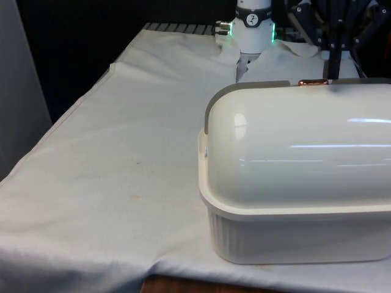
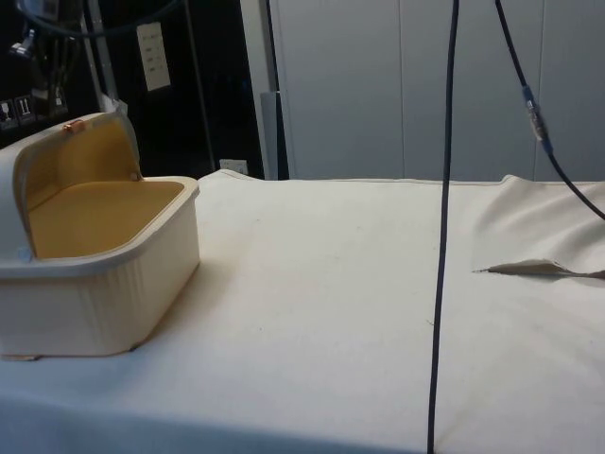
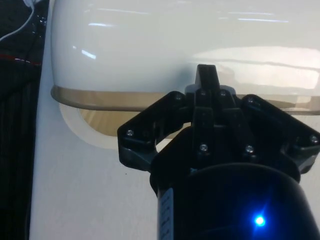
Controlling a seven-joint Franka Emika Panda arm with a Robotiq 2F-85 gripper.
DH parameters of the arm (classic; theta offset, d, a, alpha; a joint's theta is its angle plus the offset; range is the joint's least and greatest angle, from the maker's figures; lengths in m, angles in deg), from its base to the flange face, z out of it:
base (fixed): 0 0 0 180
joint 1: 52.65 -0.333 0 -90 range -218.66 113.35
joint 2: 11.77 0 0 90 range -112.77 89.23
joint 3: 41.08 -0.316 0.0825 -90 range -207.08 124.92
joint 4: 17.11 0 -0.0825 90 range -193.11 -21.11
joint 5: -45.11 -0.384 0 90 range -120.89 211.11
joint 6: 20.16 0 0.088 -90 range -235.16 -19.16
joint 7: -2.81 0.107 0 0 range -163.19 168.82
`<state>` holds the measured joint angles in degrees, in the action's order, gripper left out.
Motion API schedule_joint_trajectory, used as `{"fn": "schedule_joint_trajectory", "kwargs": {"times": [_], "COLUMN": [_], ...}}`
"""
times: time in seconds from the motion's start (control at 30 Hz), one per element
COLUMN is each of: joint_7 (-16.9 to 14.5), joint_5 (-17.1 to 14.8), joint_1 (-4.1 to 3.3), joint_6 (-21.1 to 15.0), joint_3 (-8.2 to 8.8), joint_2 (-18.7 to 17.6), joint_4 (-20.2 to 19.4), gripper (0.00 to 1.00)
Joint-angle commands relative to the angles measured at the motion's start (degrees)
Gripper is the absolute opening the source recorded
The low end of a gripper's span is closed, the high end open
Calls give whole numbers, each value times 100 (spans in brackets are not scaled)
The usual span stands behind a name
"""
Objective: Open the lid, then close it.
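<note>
**A:** Which step are you on?

**B:** I'd say between opening and closing: the lid (image 2: pixel 80 156) stands rolled back over the one bread box (image 2: pixel 113 284), its copper handle (image 1: pixel 312 82) at the top. Your gripper (image 3: pixel 206 82) sits at the lid's edge, fingers pressed together, grasping nothing I can make out.

**A:** Next?

**B:** Likely draw that edge down towards you. Count: one box, one lid, one handle.

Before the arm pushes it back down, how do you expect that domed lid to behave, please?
The lid looks glossy, so the gripper could slip on it. It seems a rigid shell, unlikely to flex. Raised over the bread box, it probably swings shut on its own once tipped.
</note>
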<state>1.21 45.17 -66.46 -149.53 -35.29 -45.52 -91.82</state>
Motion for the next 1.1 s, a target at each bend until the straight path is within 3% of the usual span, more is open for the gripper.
{"fn": "schedule_joint_trajectory", "kwargs": {"times": [0.0, 0.53, 0.6, 0.8, 0.87, 0.9, 1.07], "joint_7": [11, -40, -11, -69, -40, -86, -80], "joint_5": [6, -132, -103, -229, -201, -275, -292], "joint_1": [-11, 29, 6, 52, 23, 57, 63], "joint_6": [-34, 109, 149, 218, 241, 241, 223], "joint_3": [0, -34, 0, -40, 0, -34, -29], "joint_2": [52, 92, 52, 115, 69, 120, 115], "joint_4": [-86, -189, -132, -212, -160, -229, -218], "gripper": [0, 0, 0, 0, 0, 0, 0]}}
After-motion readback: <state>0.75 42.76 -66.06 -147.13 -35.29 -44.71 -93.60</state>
